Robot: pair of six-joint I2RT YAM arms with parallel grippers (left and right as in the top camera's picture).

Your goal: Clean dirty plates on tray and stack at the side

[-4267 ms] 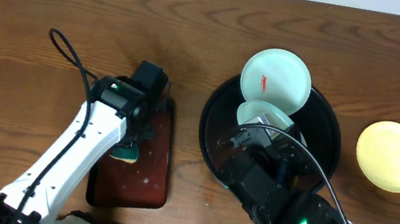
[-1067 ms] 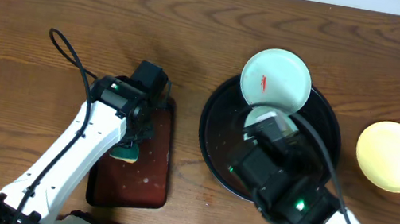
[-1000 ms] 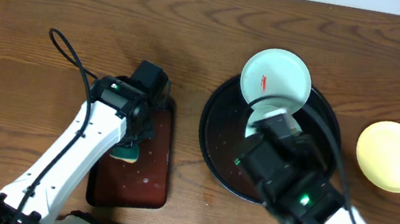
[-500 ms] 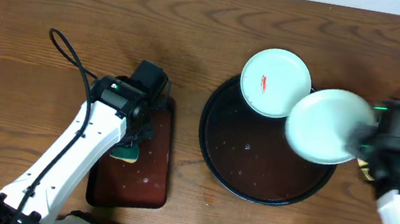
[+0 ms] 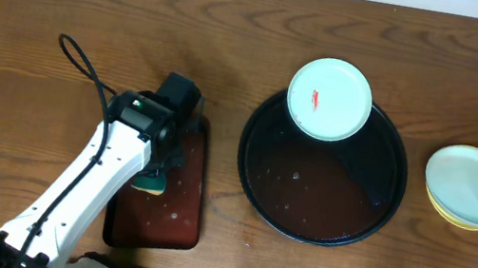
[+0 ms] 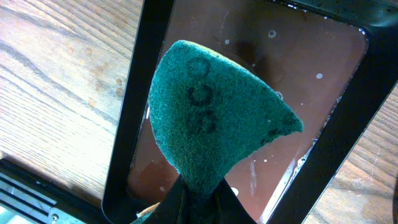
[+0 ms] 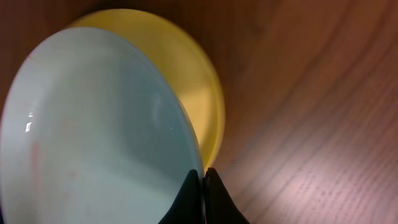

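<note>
The black round tray (image 5: pixel 257 171) holds one mint-white plate (image 5: pixel 328 99) with a red smear, resting on its far rim. My right gripper (image 7: pixel 203 177) is shut on the rim of a second mint-white plate (image 5: pixel 468 186), also seen in the right wrist view (image 7: pixel 93 124), which is held above the pale yellow plate (image 7: pixel 199 87) at the table's right edge (image 5: pixel 456 219). My left gripper (image 6: pixel 202 202) is shut on a green scouring sponge (image 6: pixel 211 118) and holds it over the brown rectangular tray (image 5: pixel 180 202).
The brown rectangular tray (image 6: pixel 323 56) is wet with droplets. The round tray's floor shows a few water drops (image 5: pixel 295 175). The left arm (image 5: pixel 86 187) and its cable (image 5: pixel 77 60) cross the table's left half.
My right gripper lifted the mint-white plate off the round tray, carried it right and is lowering it towards the yellow plate. The left arm has not moved.
</note>
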